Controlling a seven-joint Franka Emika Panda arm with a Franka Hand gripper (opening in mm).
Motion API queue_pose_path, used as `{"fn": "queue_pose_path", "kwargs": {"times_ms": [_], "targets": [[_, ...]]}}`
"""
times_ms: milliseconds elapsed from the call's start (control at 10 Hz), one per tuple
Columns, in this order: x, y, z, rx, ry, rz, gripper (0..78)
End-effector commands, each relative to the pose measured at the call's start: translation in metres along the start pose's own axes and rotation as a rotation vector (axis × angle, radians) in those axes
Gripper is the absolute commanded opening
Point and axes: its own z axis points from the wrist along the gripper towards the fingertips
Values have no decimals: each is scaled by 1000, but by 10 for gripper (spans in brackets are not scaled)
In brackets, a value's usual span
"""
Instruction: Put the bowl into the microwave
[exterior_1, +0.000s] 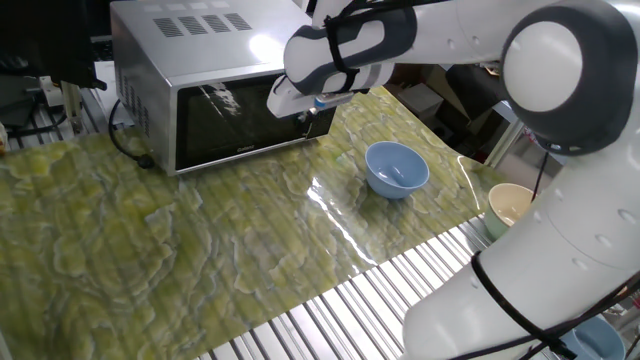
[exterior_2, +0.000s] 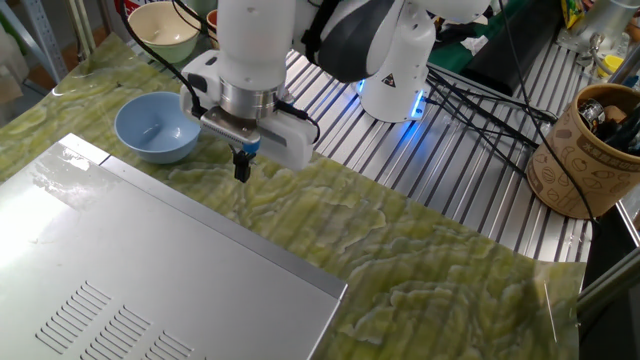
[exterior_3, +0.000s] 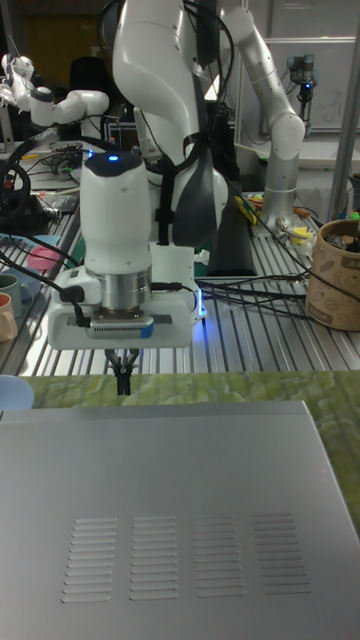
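The light-blue bowl stands upright on the green mat, to the right of the microwave, whose dark glass door is closed. My gripper hangs fingers-down at the right front corner of the microwave, by its control strip, and is shut with nothing in it. From the other side the gripper sits just right of the bowl, a short gap away, above the mat beside the microwave's silver top. The tall view shows the shut gripper behind the microwave top and a sliver of the bowl.
A cream bowl sits at the mat's right edge on the slatted metal table; it also shows as the cream bowl behind the blue one. A brown cup of tools and black cables lie on the far side.
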Motion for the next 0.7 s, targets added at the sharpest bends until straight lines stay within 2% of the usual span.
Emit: {"fn": "queue_pose_path", "kwargs": {"times_ms": [100, 300, 500, 600, 700], "targets": [[17, -17, -31, 2, 8, 16, 0], [28, -28, -37, 2, 4, 3, 0], [33, -40, -31, 11, -19, 5, 0], [32, -40, -31, 13, -50, 20, 0], [32, -40, -31, 12, -61, 21, 0]]}}
